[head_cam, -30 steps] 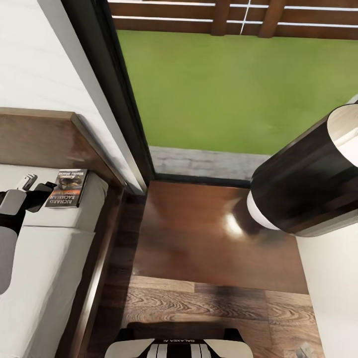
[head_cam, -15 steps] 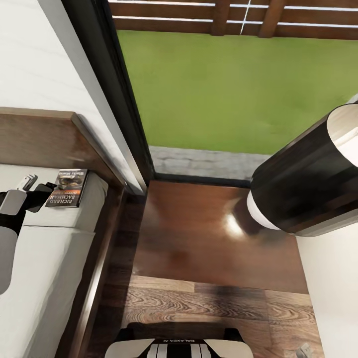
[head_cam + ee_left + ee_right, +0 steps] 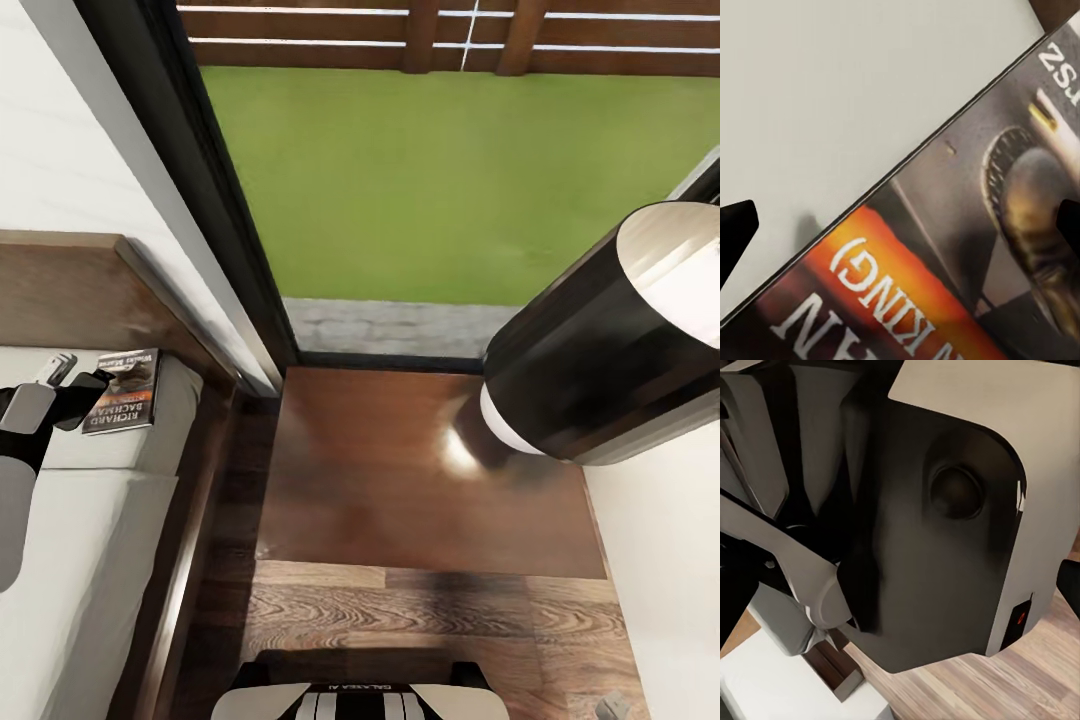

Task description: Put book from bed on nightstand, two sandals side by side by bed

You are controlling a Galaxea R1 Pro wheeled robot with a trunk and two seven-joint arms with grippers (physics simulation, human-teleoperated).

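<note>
The book (image 3: 124, 393) lies flat on the bed's off-white mattress (image 3: 90, 520), near the dark brown headboard (image 3: 70, 290). Its dark cover with the orange band (image 3: 907, 277) sits close under the left wrist camera. My left gripper (image 3: 80, 374) is open at the book's edge. One dark fingertip (image 3: 735, 229) is over the mattress and the other (image 3: 1069, 225) over the cover. The nightstand's glossy brown top (image 3: 380, 470) stands right of the bed, under the window. My right gripper (image 3: 900, 585) is open and held close to my own trunk. The sandals are out of view.
A big black-and-white cylinder (image 3: 590, 340) looms over the nightstand's right side. The black-framed window (image 3: 225, 200) shows green lawn and a fence behind. A white wall (image 3: 670, 560) borders the nightstand's right side. Wood-plank floor (image 3: 420, 610) lies between my base and the nightstand.
The whole head view has shifted, so the camera moved. Against the bed, my left gripper now reaches a little further over the book's edge.
</note>
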